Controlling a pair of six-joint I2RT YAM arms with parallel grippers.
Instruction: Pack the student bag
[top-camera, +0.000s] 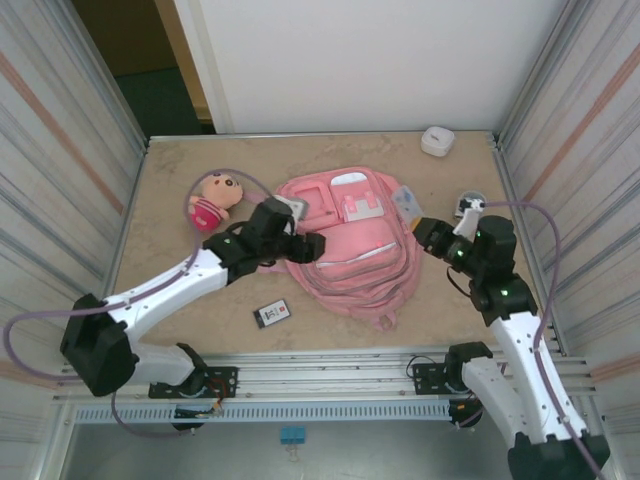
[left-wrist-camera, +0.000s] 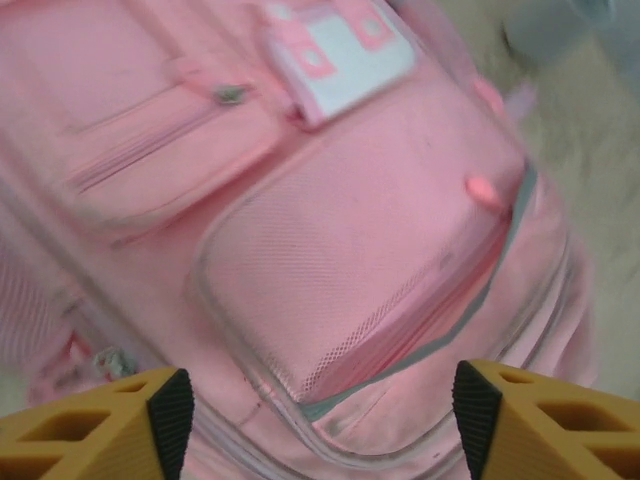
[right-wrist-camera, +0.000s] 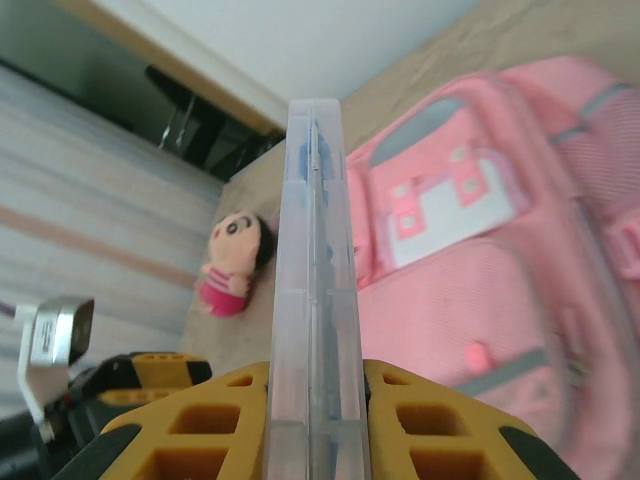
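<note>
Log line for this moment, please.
left gripper open over bag | right gripper shut on clear case | case not yet in bag

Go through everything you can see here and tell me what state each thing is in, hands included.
student bag: lying flat on the table, front up.
left hand: open, above the student bag, holding nothing.
right hand: shut on the clear case.
clear case: gripped at one end, seen edge-on.
plush doll: lying on the table, apart from the bag.
small card: flat on the table, untouched.
</note>
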